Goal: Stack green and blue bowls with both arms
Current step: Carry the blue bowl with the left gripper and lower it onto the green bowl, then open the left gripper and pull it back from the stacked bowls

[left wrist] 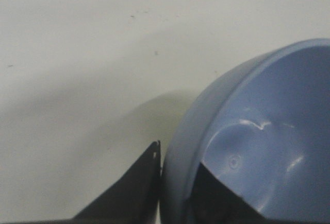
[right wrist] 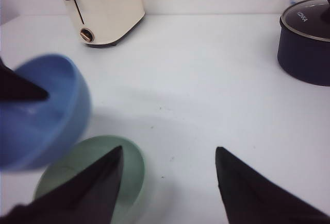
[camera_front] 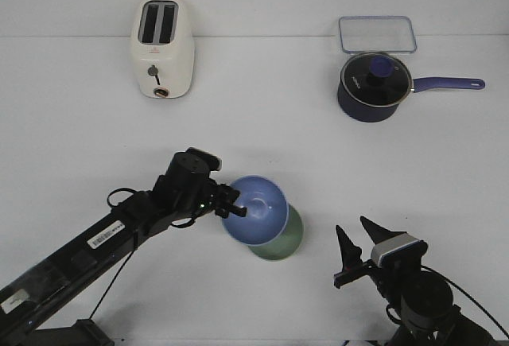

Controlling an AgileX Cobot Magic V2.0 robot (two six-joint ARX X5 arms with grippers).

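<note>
Left gripper point(camera_front: 236, 207) is clamped on the rim of the glossy periwinkle-blue round bowl point(camera_front: 256, 210): left wrist view shows one finger outside the wall, one inside point(left wrist: 219, 195). Bowl is airborne and tilted, hanging just beyond the fingertips and partly over the pale sage-green round bowl point(camera_front: 285, 239), which sits on the white table point(camera_front: 262, 115) below and slightly past it. From the right wrist view they look apart, not nested yet.

Right gripper point(camera_front: 355, 250) is spread wide, holding nothing; green bowl is off to its left, near one fingertip, not touched.

Handling, my read: small rigid bowl, probably light, slick glaze. A rim pinch is the only real hold, and it lets the bowl swing or slip, so move slowly. Level it over the green one before release; equal sizes means it'll sit high rather than drop deep. Likely chips if dropped.

Cream two-slot toaster point(camera_front: 162, 46) and dark navy lidded saucepan point(camera_front: 374, 86) are well beyond both claws.
</note>
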